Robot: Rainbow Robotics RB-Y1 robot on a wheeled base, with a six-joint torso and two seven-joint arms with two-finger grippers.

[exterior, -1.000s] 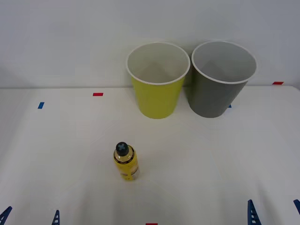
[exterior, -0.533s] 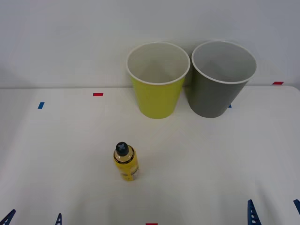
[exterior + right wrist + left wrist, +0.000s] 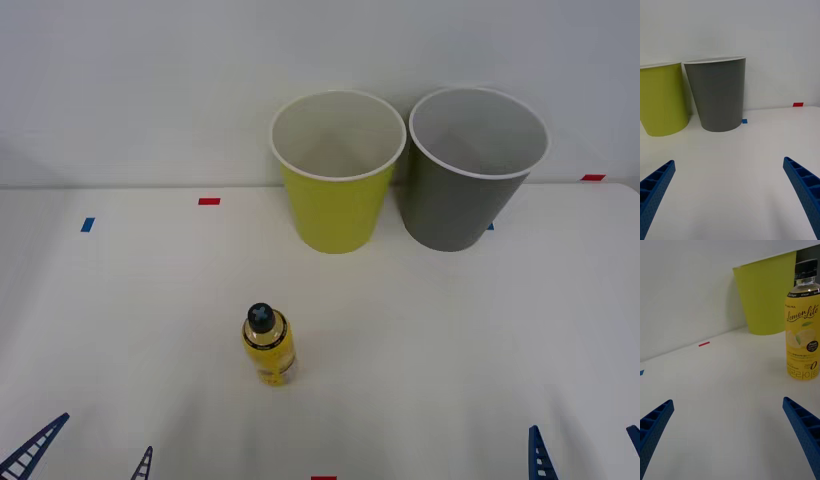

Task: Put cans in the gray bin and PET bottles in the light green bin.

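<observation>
A small PET bottle (image 3: 268, 347) with a yellow label and black cap stands upright on the white table (image 3: 450, 330), left of centre; the left wrist view shows the PET bottle (image 3: 802, 337) close ahead. The light green bin (image 3: 336, 170) and the gray bin (image 3: 474, 167) stand side by side at the back, against the wall. My left gripper (image 3: 88, 455) is open at the near left edge, short of the bottle and to its left. At the near right edge my right gripper (image 3: 588, 450) is open, facing the gray bin (image 3: 718, 95) and light green bin (image 3: 661, 99). No cans are in view.
Small red tape marks (image 3: 208, 201) and blue tape marks (image 3: 87, 224) lie on the table near the wall. A white wall rises right behind the bins.
My left gripper's fingers have come further into the front view, forward toward the bottle. The bottle, both bins and the right gripper have stayed put.
</observation>
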